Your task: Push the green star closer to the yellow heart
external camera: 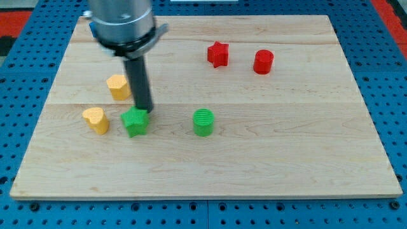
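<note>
The green star [135,122] lies on the wooden board at the view's left of centre. The yellow heart [96,119] lies to the star's left, a short gap between them. My tip [145,112] is at the star's upper right edge, touching or almost touching it. The dark rod rises from there to the arm's grey body at the view's top left.
A yellow block [118,86], shape unclear, sits above the heart, just left of the rod. A green cylinder [204,122] stands right of the star. A red star [217,54] and a red cylinder [263,62] sit at the upper right. The board [286,159] lies on a blue pegboard.
</note>
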Controlling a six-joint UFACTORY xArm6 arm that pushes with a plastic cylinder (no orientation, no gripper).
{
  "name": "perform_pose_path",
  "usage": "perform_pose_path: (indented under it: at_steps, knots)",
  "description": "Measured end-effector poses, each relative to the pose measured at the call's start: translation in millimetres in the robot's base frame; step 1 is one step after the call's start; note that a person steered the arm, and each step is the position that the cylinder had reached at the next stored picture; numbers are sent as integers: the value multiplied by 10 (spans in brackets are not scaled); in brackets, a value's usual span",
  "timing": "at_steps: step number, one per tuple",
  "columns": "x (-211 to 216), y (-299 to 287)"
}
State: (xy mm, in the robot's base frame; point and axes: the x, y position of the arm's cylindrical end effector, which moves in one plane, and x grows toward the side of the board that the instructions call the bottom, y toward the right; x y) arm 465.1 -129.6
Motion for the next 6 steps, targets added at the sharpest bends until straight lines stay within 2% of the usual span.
perform_pose_path:
  at_steps: [1, 2, 3, 4, 5, 6]
  knots:
    - [263, -372]
    - [290, -207]
    - [283, 227]
    - [473, 378]
    - [700, 82]
    - [702, -213]
